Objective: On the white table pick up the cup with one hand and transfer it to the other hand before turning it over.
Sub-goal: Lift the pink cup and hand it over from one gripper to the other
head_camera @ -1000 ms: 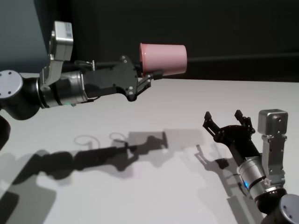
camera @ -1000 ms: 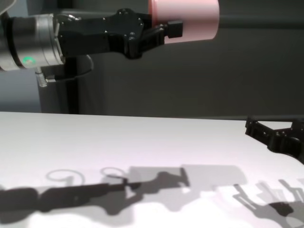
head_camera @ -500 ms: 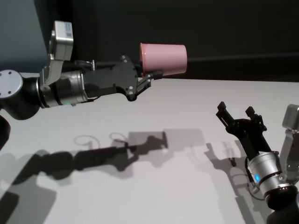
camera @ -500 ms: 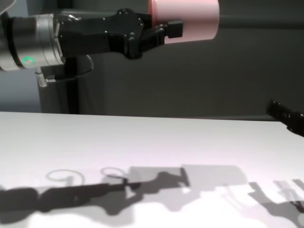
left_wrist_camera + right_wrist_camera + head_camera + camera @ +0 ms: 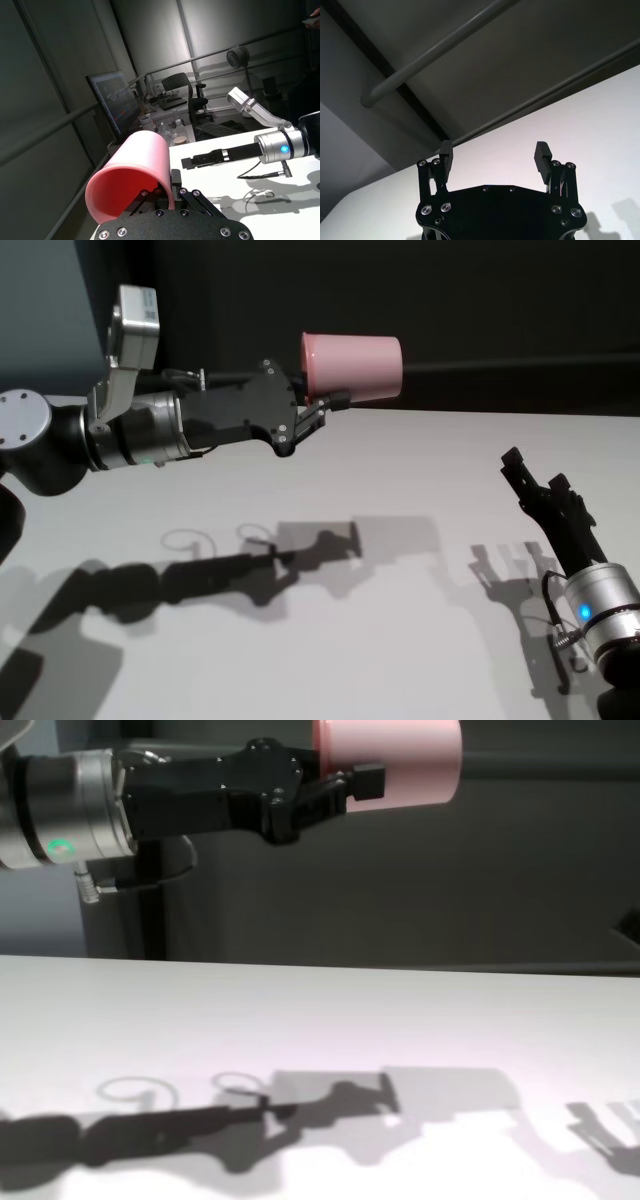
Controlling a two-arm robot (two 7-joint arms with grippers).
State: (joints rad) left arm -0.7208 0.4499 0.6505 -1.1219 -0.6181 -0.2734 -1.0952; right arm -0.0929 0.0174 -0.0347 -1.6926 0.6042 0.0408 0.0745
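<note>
Right tool point(image 5: 531, 476) has swung rightward, open; left tool point(image 5: 322, 400) grips cup point(image 5: 355, 365).

The cup point(image 5: 352, 367) is plain pink, without pattern, and the desk point(image 5: 330, 660) under it is matte white with grey shadows across it. The left hand point(image 5: 300, 410) is black on a silver-grey wrist with a small green light; the right hand point(image 5: 540, 495) is black too, its silver wrist showing a blue light.
</note>
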